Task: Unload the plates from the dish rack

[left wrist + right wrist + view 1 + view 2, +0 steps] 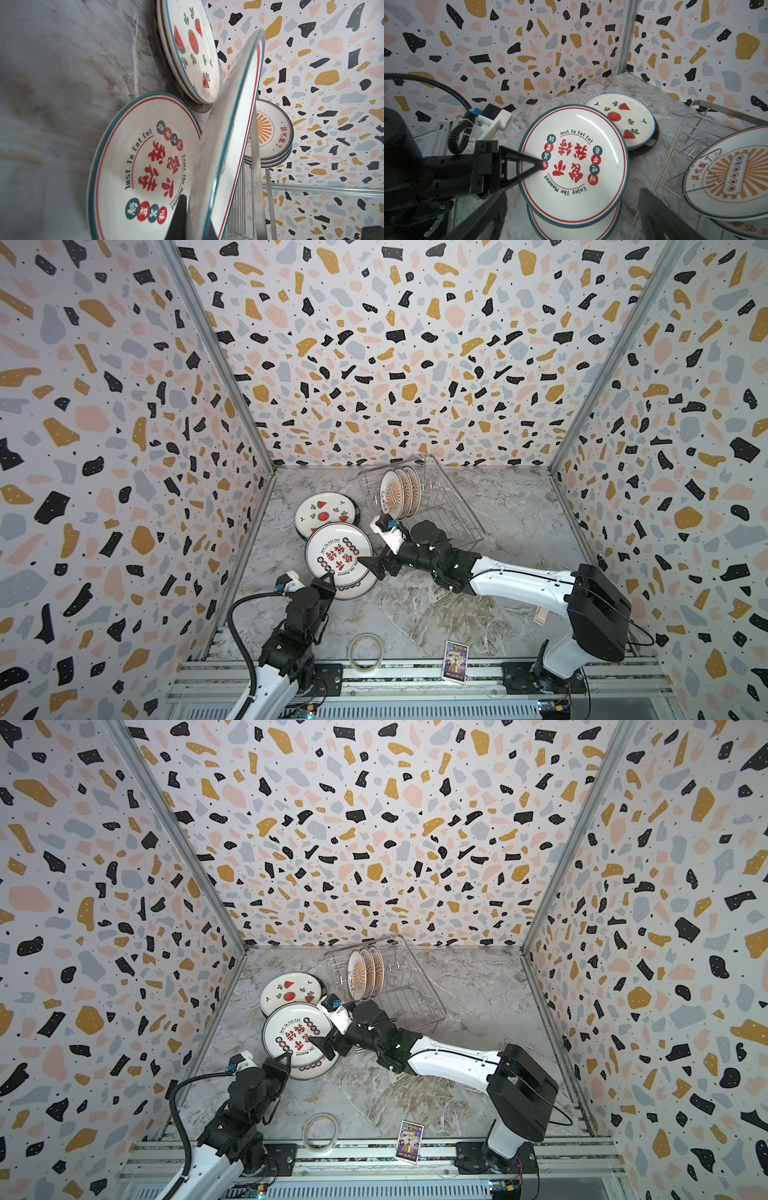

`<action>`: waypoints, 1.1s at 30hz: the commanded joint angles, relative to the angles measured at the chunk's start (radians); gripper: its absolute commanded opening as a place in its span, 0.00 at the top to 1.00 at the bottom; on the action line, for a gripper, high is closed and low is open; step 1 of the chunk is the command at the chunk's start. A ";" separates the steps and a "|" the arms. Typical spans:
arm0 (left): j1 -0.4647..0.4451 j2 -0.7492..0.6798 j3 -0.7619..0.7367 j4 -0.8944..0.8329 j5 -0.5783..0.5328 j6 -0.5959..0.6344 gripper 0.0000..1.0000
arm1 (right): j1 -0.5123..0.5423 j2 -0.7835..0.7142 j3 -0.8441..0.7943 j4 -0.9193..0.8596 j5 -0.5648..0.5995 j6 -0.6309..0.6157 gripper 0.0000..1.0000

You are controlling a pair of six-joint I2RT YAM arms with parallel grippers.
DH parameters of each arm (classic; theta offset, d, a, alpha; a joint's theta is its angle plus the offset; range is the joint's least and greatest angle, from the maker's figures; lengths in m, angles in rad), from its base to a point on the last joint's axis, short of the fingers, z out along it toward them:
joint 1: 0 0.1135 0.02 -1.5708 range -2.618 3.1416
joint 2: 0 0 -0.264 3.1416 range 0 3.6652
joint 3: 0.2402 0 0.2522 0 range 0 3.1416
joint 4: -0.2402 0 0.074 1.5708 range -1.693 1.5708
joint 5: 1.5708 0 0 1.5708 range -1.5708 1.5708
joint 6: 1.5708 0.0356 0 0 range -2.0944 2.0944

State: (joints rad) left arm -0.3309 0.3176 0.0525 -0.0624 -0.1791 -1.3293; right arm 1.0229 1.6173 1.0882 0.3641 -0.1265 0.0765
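- The walls (374,344) that box in my workspace are flat panels printed with black, ochre, pink and grey terrazzo flecks.
- The surface (511,506) is glossy grey marble pattern with brown veining.
- My right arm (519,580), with white and black shells, stretches low from the front right across the middle. The right fingers (660,214) are spread wide and empty, at the right edge of the character plates, beside the rack's near corner.
- My left arm (286,639) rises from the front left on a short reach. The left fingers (537,164) are clenched on the near rim of the held plate (338,549).
- The dish rack (457,510) is a rectangular silver wire basket of thin parallel bars. It sits askew at the back centre.
- Three round sunburst plates (392,493) stand on edge at the rack's left end.
- The held plate is glossy white ceramic with teal and red rim lines and red characters. It is out of the rack, tilted over its twin.
- That second character plate (359,587) lies flat on the surface.
- The watermelon plate (326,510) lies flat on a dark-rimmed plate, just left of the rack.
- A beige tape ring (365,651) lies at the front edge.
- A small printed card (456,659) lies beside the ring.
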 commanded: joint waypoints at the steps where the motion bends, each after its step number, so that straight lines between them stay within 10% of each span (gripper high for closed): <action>1: 0.004 0.010 0.007 0.063 0.008 -0.019 1.00 | 0.009 0.008 0.038 -0.022 0.029 -0.018 0.01; 33: 0.004 0.168 -0.035 0.159 0.049 -0.045 0.83 | 0.045 0.032 0.055 -0.048 0.105 -0.032 0.01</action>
State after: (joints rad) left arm -0.3309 0.4850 0.0265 0.0254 -0.1322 -1.3739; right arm 1.0607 1.6585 1.1027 0.3264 -0.0353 0.0574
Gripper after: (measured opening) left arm 0.173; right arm 0.988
